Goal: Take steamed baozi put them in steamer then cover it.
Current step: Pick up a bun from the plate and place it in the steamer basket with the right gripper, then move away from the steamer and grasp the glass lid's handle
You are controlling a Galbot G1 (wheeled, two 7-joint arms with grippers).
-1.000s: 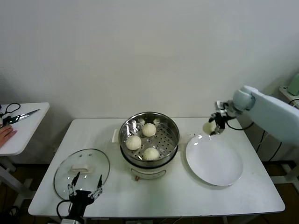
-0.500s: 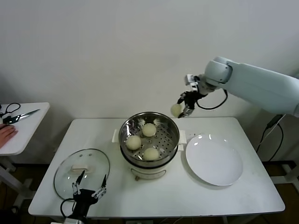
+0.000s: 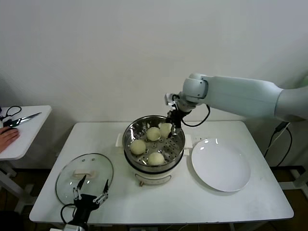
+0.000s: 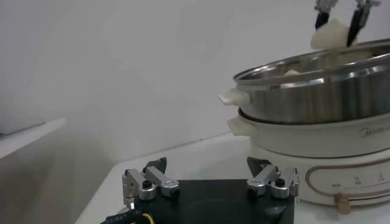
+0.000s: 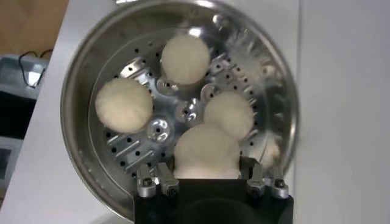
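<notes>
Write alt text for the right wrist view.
The right claw, shut on a baozi, holds it above the steel steamer, where three more baozi already sit on the perforated floor.

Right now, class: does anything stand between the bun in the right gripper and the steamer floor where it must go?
Nothing visible does. The right gripper holds the fourth baozi over the steamer; three buns sit elsewhere.

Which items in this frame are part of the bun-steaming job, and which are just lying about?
Part of the job:
- steamer, three baozi already inside
- fourth baozi, held over the steamer by the right end effector
- cover, lying flat on the table by the open left end effector

Lying about:
- white plate, now bare
- scissors on the side table
</notes>
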